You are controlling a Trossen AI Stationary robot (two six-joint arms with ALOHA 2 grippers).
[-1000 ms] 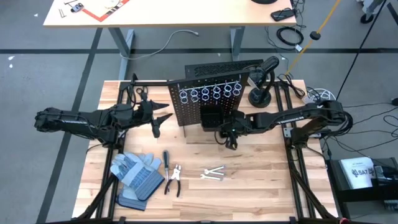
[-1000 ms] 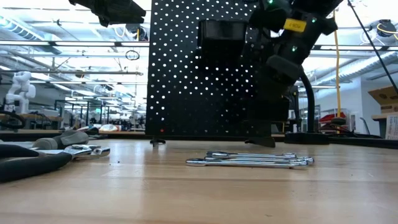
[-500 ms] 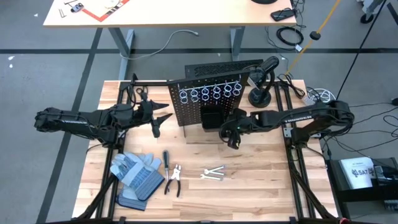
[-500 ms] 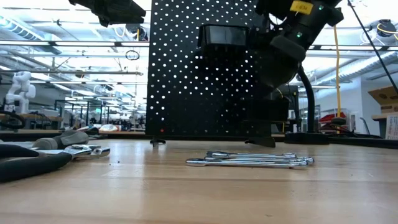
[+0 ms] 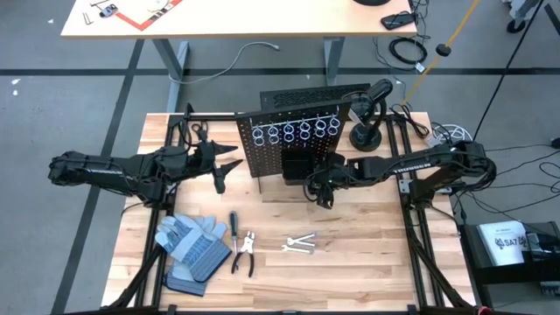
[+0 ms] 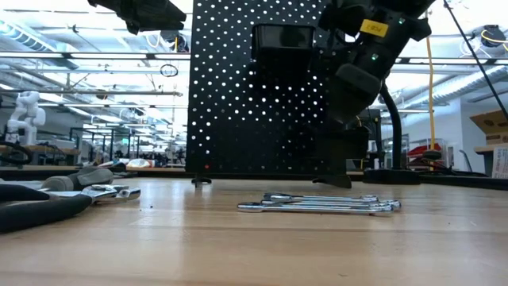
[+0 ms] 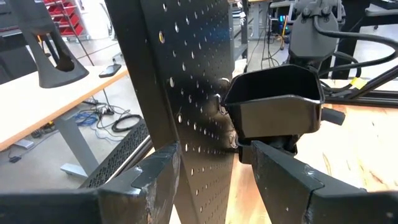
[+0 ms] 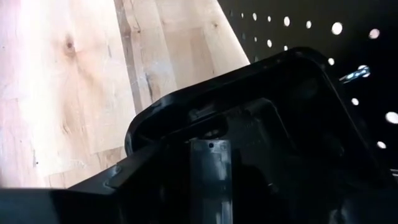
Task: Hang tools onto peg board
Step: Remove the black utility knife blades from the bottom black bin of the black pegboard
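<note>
Right wrist view: black bin (image 8: pixel 249 118) on peg board (image 8: pixel 323 37), contents unclear.

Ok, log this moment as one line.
right claw: open at black bin on peg board | left claw: open, empty | wrenches: on table

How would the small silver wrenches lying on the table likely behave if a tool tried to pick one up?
The wrenches look thin, flat and metallic, so probably stiff and slippery. They lie low against the table, likely leaving little edge to grasp. They overlap in a cluster, so lifting one may well nudge the others.
</note>
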